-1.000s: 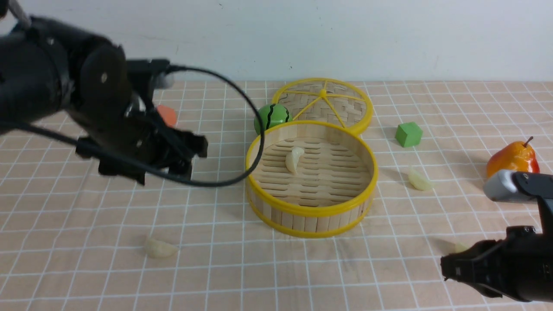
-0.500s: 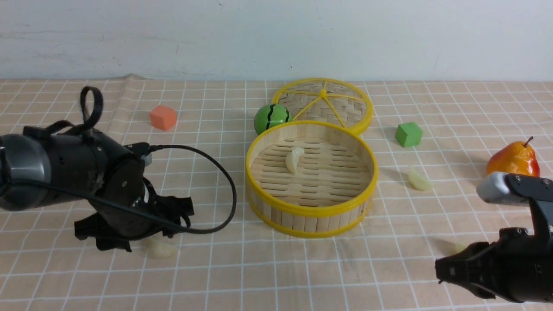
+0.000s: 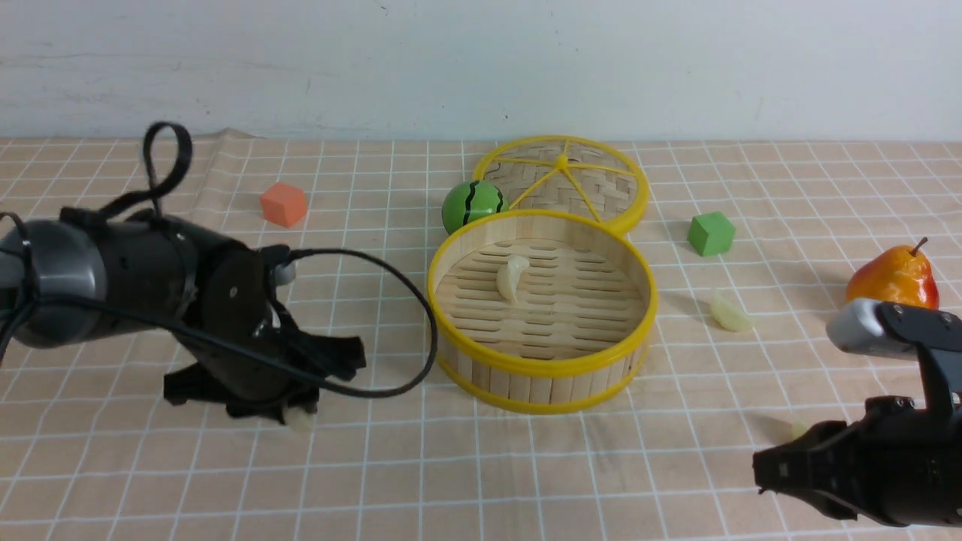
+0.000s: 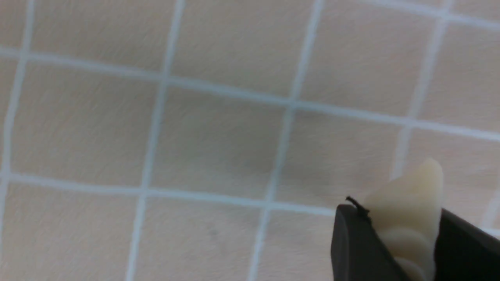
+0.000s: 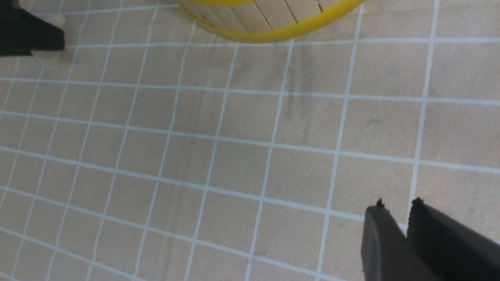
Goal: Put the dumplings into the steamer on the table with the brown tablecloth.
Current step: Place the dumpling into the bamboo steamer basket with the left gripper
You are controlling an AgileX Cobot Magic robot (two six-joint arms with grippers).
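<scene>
The steamer (image 3: 541, 368) stands mid-table on the brown tablecloth (image 3: 481, 466) with one dumpling (image 3: 512, 276) on its slatted floor. My left gripper (image 3: 299, 413) is shut on a second dumpling (image 3: 301, 421), low over the cloth left of the steamer; the left wrist view shows that dumpling (image 4: 410, 212) pinched between the jaws. A third dumpling (image 3: 730, 313) lies right of the steamer. A fourth (image 3: 800, 430) peeks out behind my right gripper (image 3: 760, 469), which is partly open and empty at the front right. In the right wrist view the right gripper (image 5: 397, 205) hangs over bare cloth.
The flat woven lid (image 3: 564, 180) leans behind the steamer, beside a green striped ball (image 3: 473, 204). An orange cube (image 3: 284, 204) sits far left, a green cube (image 3: 710, 233) and a pear (image 3: 893, 276) at right. The left arm's cable (image 3: 421, 330) loops near the steamer's rim.
My left arm came down from above the table to the dumpling at the front left and closed on it, then shifted slightly right with it. The right arm barely moved.
</scene>
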